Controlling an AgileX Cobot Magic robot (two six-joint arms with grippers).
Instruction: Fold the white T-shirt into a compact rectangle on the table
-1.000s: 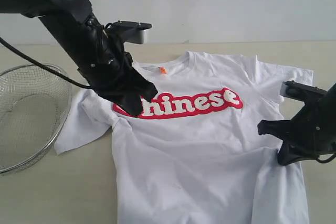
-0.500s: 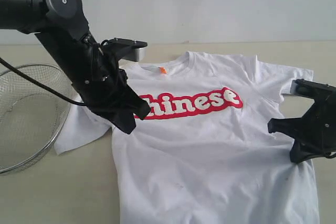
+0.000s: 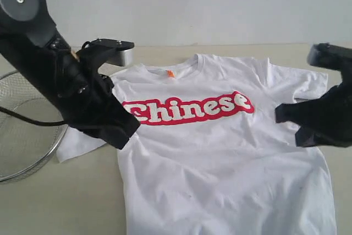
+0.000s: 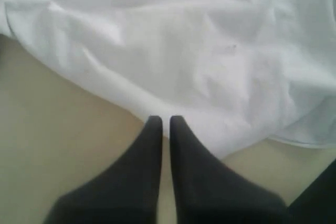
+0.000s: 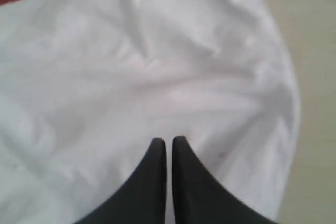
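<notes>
White T-shirt (image 3: 220,158) lies front-up, collar (image 3: 177,70) at far end; left gripper (image 4: 165,120) and right gripper (image 5: 169,141) closed.

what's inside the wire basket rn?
Only bare mesh shows inside the wire basket. The left arm covers its right side in the exterior view, so that part can't be checked.

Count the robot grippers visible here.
2. The left gripper is at the white T-shirt's edge nearest the wire basket; the right gripper is over the shirt's opposite side. None seems hidden.
</notes>
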